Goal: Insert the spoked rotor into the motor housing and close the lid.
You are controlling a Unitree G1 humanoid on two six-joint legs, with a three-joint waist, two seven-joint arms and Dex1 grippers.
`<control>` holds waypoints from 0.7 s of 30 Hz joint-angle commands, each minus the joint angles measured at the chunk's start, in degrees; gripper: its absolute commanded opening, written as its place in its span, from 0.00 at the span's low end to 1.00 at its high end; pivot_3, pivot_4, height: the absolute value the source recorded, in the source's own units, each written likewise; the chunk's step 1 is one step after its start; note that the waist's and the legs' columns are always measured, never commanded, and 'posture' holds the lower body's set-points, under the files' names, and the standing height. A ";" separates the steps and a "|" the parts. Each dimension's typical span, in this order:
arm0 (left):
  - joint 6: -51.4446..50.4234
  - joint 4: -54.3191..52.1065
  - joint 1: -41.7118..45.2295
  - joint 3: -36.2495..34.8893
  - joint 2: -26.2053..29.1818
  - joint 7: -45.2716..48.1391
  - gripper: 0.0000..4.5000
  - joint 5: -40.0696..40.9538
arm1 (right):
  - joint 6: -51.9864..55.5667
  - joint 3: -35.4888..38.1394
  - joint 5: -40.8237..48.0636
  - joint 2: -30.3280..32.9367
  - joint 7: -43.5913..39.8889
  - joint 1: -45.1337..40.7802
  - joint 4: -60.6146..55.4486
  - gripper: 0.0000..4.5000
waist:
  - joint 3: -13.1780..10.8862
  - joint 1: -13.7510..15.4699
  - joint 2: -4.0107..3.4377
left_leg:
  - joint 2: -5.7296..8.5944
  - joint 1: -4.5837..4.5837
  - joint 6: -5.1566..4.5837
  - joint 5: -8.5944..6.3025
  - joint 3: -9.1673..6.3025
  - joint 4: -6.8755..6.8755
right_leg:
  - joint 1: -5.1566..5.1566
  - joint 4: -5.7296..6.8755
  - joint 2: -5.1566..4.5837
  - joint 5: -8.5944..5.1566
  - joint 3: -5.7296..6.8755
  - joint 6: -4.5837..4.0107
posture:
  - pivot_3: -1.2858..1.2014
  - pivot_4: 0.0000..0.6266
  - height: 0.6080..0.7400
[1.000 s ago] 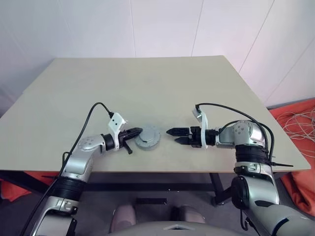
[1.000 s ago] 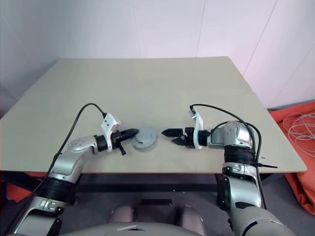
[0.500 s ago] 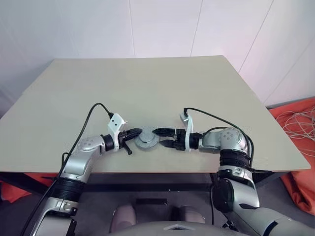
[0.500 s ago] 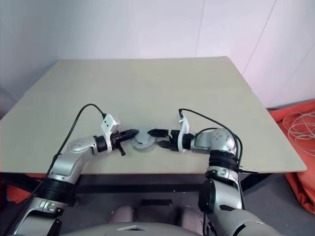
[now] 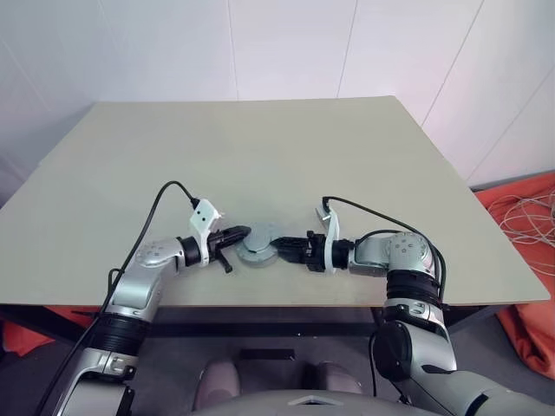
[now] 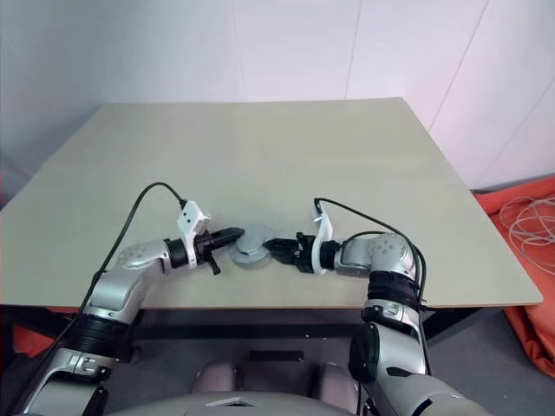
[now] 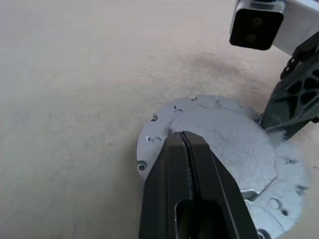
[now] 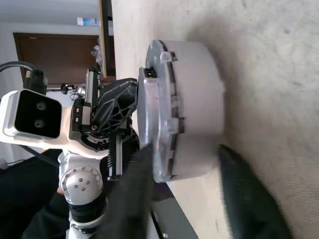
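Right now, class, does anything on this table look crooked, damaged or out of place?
Nothing stands out. The lid sits flat on the housing, rims parallel. The shut left gripper rests on the lid; the right gripper is at the housing's side.

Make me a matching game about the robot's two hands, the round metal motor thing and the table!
Things:
1. left hand
2. right hand
3. motor housing
4. table

States:
A. beige, bare at the back
B. fingers pressed together, tip on the grey top
C. round, grey, between both hands
D. fingers apart, around the grey side

Pairs: 1-B, 2-D, 3-C, 4-A
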State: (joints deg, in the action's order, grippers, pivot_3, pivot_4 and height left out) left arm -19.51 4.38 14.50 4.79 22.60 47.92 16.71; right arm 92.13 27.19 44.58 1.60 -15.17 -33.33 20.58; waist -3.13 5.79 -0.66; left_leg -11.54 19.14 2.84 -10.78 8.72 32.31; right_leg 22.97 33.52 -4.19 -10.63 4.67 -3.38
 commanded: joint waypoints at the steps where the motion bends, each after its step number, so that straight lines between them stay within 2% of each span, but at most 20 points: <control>1: -0.88 -0.47 -0.15 1.08 0.04 0.43 0.00 -0.19 | 0.37 0.32 3.38 -1.56 0.60 -1.18 -0.81 0.26 | 0.01 -0.05 -0.01 | 0.00 -0.01 0.02 0.01 0.00 -0.04 | -0.03 0.00 0.00 0.00 0.00 0.00 | 0.52 0.00 1.00; 11: -1.84 -0.20 -0.04 -0.85 -0.79 -0.23 0.00 1.62 | 0.37 1.13 5.61 -2.14 1.15 -1.07 -2.58 0.26 | 0.01 -0.19 -0.02 | -0.01 -0.02 0.15 0.09 0.02 -0.07 | 0.02 0.00 0.01 0.00 0.00 0.00 | 0.52 0.00 1.00; 15: -7.17 -2.38 0.16 -7.68 -3.00 -4.47 0.00 8.31 | 0.37 2.14 5.43 -2.37 1.22 -1.44 -3.04 0.26 | 0.01 -0.23 -0.01 | -0.01 0.05 0.17 0.10 0.02 -0.07 | 0.11 0.00 0.01 0.00 0.00 0.00 | 0.52 0.00 1.00; 21: -12.86 -4.62 -1.11 -15.96 -2.24 -7.16 0.00 15.90 | 0.37 2.72 5.87 -3.02 0.93 -1.41 -4.21 0.26 | 0.01 -0.17 -0.02 | -0.03 0.30 0.18 0.11 0.01 -0.09 | 0.33 0.02 0.03 0.00 0.02 -0.01 | 0.52 0.00 1.00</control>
State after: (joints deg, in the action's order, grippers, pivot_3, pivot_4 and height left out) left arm -30.99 2.70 13.00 -8.69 20.20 41.77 29.70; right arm 92.25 28.78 47.16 -0.46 -13.32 -33.22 19.27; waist -3.12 5.62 -0.68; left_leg -11.56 19.50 3.00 -10.69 8.72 32.22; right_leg 23.33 33.54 -4.17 -10.62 4.69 -3.40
